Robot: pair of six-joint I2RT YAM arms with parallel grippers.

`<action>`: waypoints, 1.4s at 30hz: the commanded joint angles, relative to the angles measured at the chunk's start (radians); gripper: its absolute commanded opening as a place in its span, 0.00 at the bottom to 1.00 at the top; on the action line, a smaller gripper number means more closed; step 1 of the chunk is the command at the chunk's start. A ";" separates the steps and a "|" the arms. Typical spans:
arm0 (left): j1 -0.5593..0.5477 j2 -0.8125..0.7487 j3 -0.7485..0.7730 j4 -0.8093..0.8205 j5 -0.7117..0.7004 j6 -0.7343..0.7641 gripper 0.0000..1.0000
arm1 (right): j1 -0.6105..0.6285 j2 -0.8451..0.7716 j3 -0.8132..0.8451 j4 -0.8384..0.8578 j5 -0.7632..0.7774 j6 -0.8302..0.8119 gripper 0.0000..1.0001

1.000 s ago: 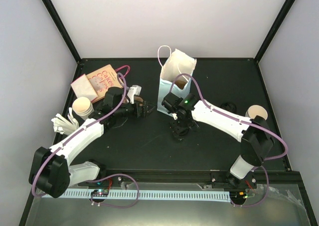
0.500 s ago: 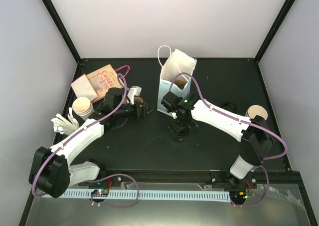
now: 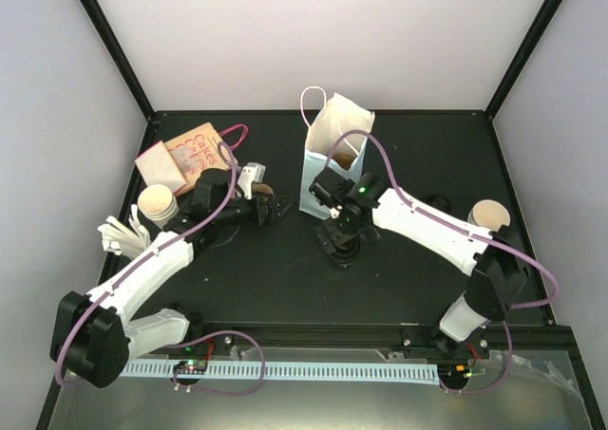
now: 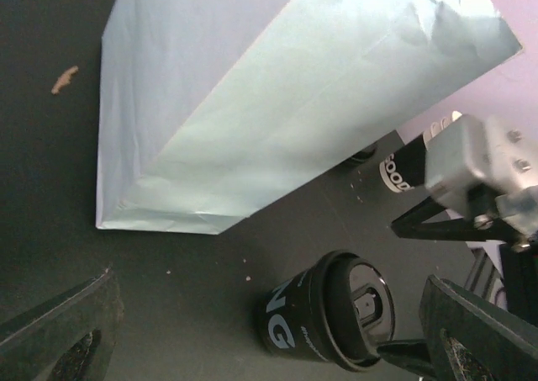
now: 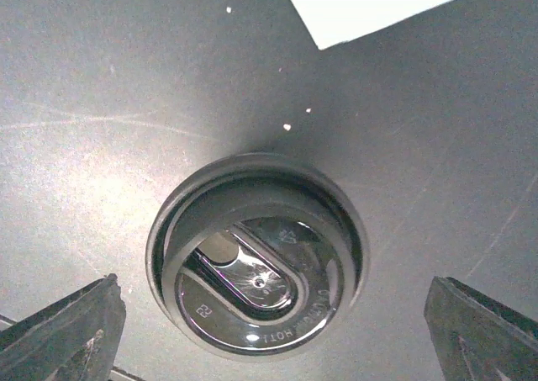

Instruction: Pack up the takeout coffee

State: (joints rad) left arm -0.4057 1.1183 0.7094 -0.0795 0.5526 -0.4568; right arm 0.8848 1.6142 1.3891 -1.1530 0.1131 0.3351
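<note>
The black lidded coffee cup (image 3: 342,247) stands upright on the dark table (image 3: 275,292), just in front of the near corner of the pale paper bag (image 3: 334,143) and outside it. The bag is upright at the middle back with its mouth open and one white handle raised. The right gripper (image 3: 342,231) hangs directly over the cup. In the right wrist view its fingers (image 5: 63,330) are spread wide on either side of the lid (image 5: 256,288), touching nothing, with a corner of the bag (image 5: 378,2) just beyond. The left gripper (image 3: 270,206) sits to the left of the bag, jaws also wide and empty. Its wrist view looks along the bag's side wall (image 4: 252,103) to the cup (image 4: 328,314) and the right arm's metal fitting (image 4: 479,171). Nothing lies between the cup and the bag. The bag's tall wall is the only thing close by, and a small tan crumb (image 4: 64,79) lies on the table beside it. By count there is one standing bag and one black lidded cup. Two stacks of paper cups stand well apart from them: one at the left and one at the right. At the back left one printed bag (image 3: 199,148) lies flat with one pale napkin (image 3: 161,168) against it. One cluster of white pieces (image 3: 119,233), possibly cutlery or stirrers, lies near the left edge. A dark round thing (image 3: 438,202) near the right stack may be a loose lid, though it is too small to be sure.
</note>
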 commanded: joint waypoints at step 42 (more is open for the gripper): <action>-0.097 -0.061 -0.136 0.211 0.045 -0.060 0.98 | -0.002 -0.479 -0.384 0.353 0.028 0.062 1.00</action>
State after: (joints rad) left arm -0.4656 1.0306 0.5602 0.0395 0.5381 -0.5079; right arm 0.8848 1.1301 1.0107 -0.7624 0.1757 0.4065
